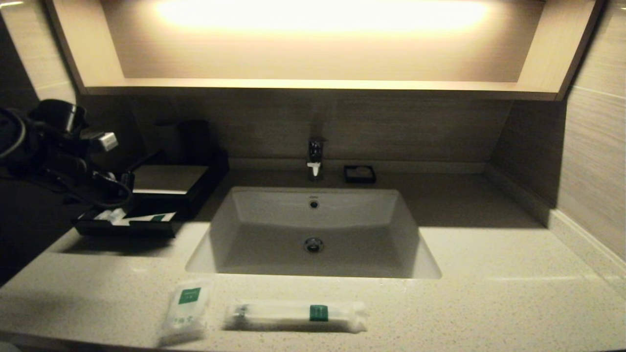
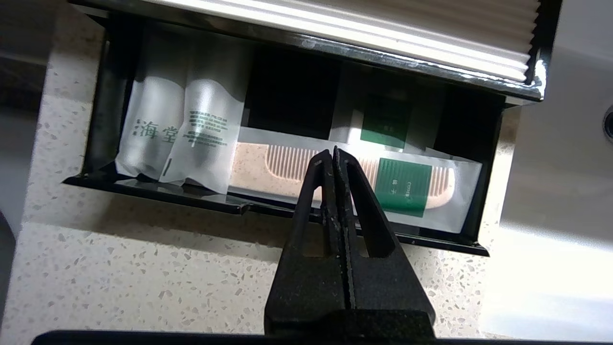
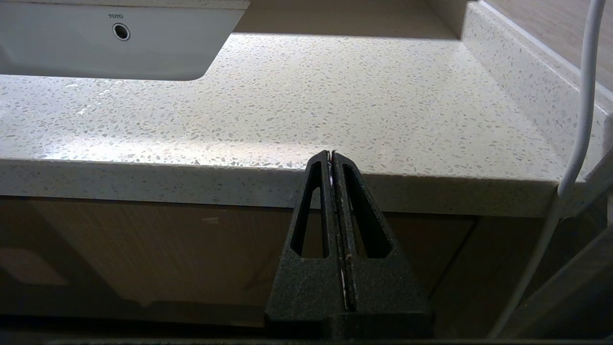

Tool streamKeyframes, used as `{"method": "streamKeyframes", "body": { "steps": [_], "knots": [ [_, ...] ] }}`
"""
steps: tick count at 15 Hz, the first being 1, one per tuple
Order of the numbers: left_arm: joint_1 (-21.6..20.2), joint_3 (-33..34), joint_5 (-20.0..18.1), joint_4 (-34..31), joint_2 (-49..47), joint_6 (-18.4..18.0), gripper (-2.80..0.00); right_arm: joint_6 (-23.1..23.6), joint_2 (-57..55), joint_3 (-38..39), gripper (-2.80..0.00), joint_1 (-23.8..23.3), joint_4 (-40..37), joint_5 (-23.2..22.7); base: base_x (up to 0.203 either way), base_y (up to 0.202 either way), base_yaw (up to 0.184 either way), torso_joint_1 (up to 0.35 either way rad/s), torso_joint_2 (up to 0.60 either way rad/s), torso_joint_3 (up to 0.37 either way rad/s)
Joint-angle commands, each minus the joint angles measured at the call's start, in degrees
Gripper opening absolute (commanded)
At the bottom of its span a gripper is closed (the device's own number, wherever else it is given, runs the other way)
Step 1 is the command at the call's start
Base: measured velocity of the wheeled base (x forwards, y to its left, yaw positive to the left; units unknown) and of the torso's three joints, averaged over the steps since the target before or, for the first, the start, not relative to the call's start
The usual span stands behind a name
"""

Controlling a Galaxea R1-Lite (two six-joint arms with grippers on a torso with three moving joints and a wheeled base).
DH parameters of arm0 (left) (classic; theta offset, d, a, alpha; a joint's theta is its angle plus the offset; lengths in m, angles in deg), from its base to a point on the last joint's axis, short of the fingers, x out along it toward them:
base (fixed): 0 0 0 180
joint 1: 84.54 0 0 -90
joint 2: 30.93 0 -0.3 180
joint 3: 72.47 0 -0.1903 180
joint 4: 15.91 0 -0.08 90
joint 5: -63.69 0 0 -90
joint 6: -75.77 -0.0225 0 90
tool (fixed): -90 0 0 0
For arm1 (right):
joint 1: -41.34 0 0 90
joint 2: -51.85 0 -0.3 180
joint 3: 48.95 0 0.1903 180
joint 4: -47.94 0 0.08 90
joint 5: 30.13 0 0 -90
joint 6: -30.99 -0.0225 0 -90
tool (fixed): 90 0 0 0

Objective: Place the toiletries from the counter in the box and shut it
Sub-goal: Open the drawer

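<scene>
Left gripper (image 2: 333, 152), fingers pressed together and gripping nothing, is hovering over the low black box's (image 1: 168, 188) pulled-out drawer tray (image 2: 268, 207). Long narrow clear packet (image 1: 296, 315) and squarish pouch (image 1: 186, 310) are lying on the beige speckled counter (image 1: 489, 303). Right gripper (image 3: 333, 154), fingers likewise together, is hovering above the counter edge.

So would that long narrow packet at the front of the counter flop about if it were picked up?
Probably a little. The long narrow packet is thin clear film, so its ends may droop. It lies flat, so it is unlikely to roll. The glossy plastic could be slippery.

Head overlooks counter (image 1: 440, 303); left wrist close above box (image 2: 287, 211).
</scene>
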Motion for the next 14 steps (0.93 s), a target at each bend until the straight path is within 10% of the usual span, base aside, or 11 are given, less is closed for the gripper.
{"method": "streamKeyframes", "body": {
  "steps": [1,14],
  "knots": [
    [0.1,0.0,-0.3,-0.1,-1.1,0.0,-2.80,0.0,0.0,0.1,-2.80,0.0,0.0,0.0,0.000,0.000,0.000,0.000,0.00,0.000],
    [1.7,0.0,-0.4,-0.2,-3.5,0.4,-2.80,0.0,0.0,0.1,-2.80,0.0,0.0,0.0,0.000,0.000,0.000,0.000,0.00,0.000]
  ]
}}
